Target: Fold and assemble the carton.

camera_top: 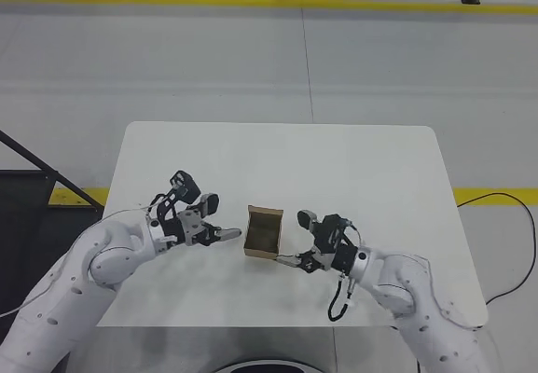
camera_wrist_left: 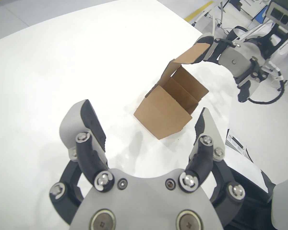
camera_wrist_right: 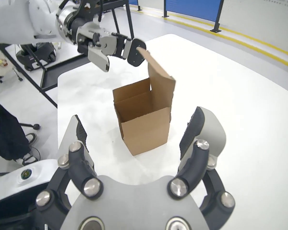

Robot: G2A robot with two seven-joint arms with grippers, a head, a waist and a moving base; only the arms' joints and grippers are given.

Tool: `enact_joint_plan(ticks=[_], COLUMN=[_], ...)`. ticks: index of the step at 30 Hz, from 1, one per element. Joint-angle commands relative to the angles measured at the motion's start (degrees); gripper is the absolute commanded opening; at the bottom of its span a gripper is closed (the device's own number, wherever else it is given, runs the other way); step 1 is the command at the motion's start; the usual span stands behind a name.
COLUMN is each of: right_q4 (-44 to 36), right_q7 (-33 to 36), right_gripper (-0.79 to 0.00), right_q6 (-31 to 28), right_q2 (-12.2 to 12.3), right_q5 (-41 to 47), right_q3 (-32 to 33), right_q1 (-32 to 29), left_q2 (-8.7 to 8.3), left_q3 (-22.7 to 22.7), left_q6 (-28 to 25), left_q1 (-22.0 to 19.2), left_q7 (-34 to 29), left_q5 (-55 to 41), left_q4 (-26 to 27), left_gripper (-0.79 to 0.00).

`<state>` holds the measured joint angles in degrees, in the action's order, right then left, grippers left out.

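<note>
A small brown carton stands upright on the white table, its top open and one tall lid flap sticking up. My left gripper is open just left of the carton, a short gap away. My right gripper is open just right of it, near its front corner. In the left wrist view the carton sits ahead of the open left gripper, with the right gripper beyond it. The right wrist view has the carton ahead of the open right gripper. Both grippers hold nothing.
A black metal frame and dark cloth stand off the table's left side. A cable lies on the floor to the right. Yellow floor tape runs beside the table.
</note>
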<state>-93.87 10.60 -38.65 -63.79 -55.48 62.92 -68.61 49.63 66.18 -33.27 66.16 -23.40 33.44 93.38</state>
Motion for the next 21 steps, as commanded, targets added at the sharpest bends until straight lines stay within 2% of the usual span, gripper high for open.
enact_joint_plan(ticks=[1,3,12,15,21], right_q4=[-1.2,-2.0,-2.0,-1.9,-2.5], right_q7=[5.6,8.3,8.3,8.3,18.6], right_gripper=[0.000,0.000,0.000,0.000,0.000], right_q6=[2.5,4.2,4.2,6.7,15.2], right_q2=[0.0,0.1,0.1,-0.1,-0.4], right_q5=[5.6,7.5,7.5,8.7,16.3], right_q3=[0.8,1.2,1.2,1.2,1.1], right_q1=[0.5,0.6,0.6,0.3,2.3], left_q2=[0.23,0.30,0.31,0.51,0.90], left_q3=[-0.4,-0.4,0.0,-0.4,-0.6], left_q6=[1.5,2.1,2.7,4.9,9.1], left_q1=[-0.7,-1.2,-0.9,-0.6,-0.6], left_q7=[-1.2,-3.1,-2.6,-2.6,-4.6], left_q5=[-1.2,-1.7,-1.7,-0.6,-1.0], left_q4=[-0.1,-0.1,0.4,1.1,1.6], left_gripper=[0.000,0.000,0.000,0.000,0.000])
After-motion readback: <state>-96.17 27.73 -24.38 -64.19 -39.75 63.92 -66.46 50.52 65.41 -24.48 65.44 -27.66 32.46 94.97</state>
